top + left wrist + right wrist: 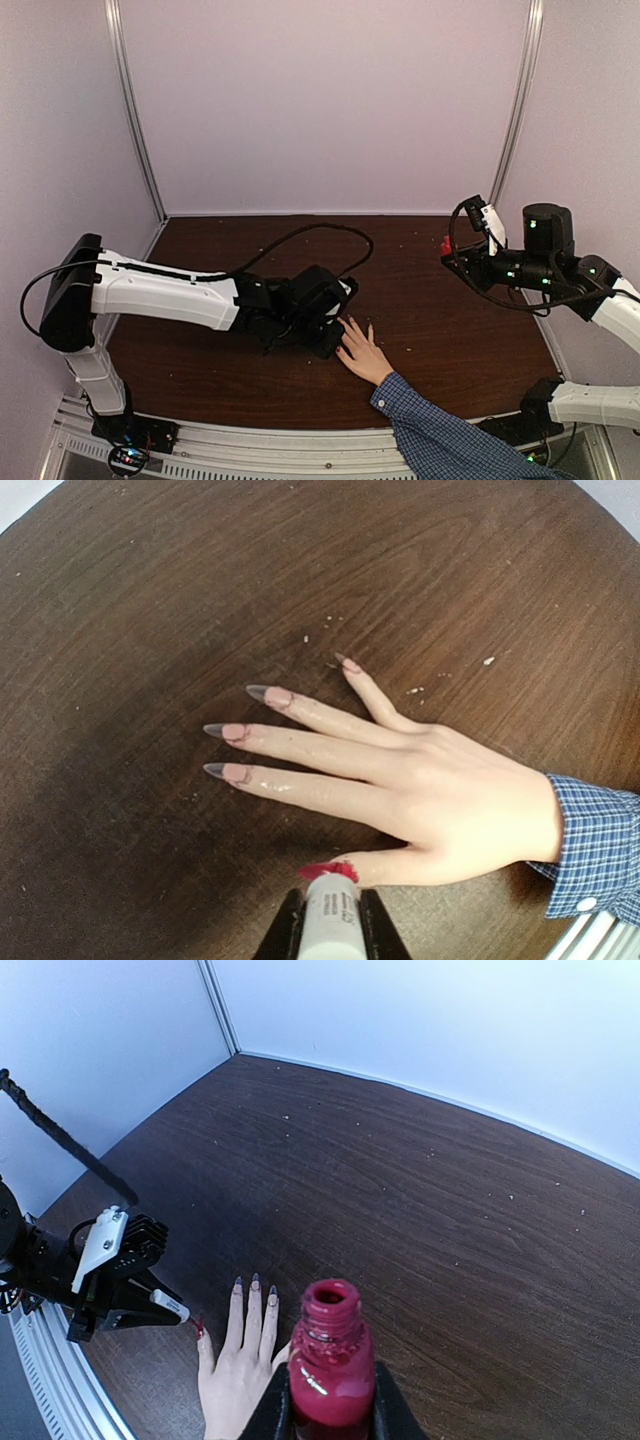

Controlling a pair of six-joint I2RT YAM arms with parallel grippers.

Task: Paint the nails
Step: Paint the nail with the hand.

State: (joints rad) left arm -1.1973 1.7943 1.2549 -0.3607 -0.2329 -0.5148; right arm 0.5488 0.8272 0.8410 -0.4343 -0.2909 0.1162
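A light-skinned hand with a blue checked sleeve lies flat on the dark wooden table, fingers spread. Three long nails and the little-finger nail look bare pinkish with grey tips. The thumbnail is glossy red. My left gripper is shut on the white brush cap, whose tip is at the thumbnail. My right gripper is shut on the open red polish bottle and holds it raised at the right. The hand and left gripper are at the table's front centre.
A black cable loops over the table behind the left arm. White walls with metal corner posts enclose the table. A metal rail runs along the near edge. Small pale specks dot the wood.
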